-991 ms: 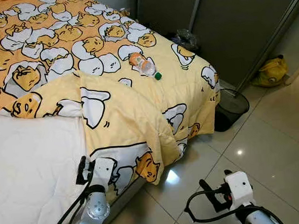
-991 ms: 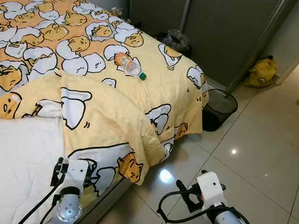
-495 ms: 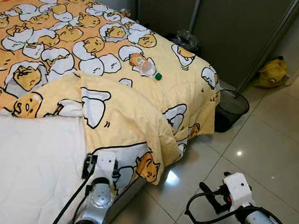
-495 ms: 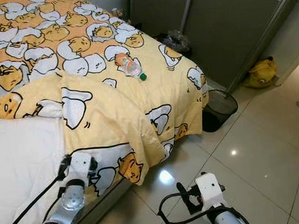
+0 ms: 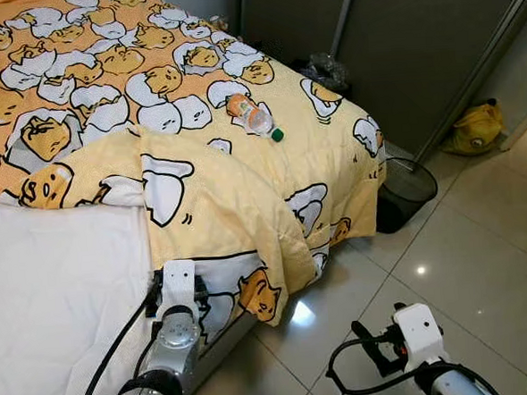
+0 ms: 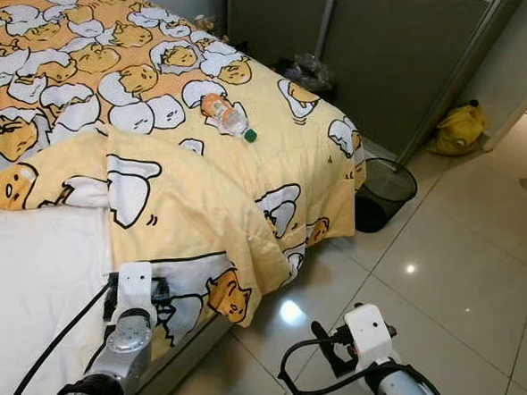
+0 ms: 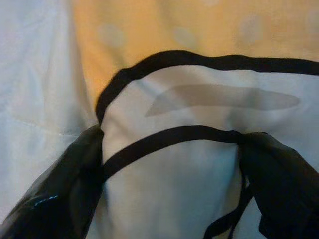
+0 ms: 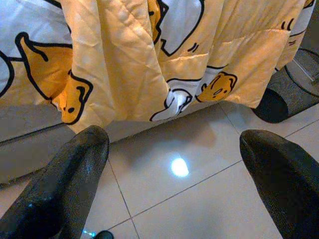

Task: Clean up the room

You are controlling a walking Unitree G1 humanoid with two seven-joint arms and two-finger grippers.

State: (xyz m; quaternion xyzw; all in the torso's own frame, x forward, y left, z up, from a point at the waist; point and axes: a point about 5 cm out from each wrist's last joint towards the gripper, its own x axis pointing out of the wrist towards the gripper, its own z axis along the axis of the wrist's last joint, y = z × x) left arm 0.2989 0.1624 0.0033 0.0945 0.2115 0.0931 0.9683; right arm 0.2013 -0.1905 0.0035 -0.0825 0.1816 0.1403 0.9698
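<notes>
While spread left end effector (image 7: 169, 164) presses quilt (image 5: 218, 191) edge, bottle (image 5: 253, 117) lies well beyond.

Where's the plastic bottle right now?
The plastic bottle lies on the yellow cartoon quilt near the bed's right side, green cap toward the black wastebasket on the floor.

A clear plastic bottle (image 5: 255, 117) lies sideways on the rumpled yellow quilt (image 5: 218, 191).

Glossy beige tiled floor (image 5: 482, 265) with light reflection; dark grey sliding wardrobe doors (image 5: 415, 45); white-sheeted bed mattress (image 5: 45, 291).
</notes>
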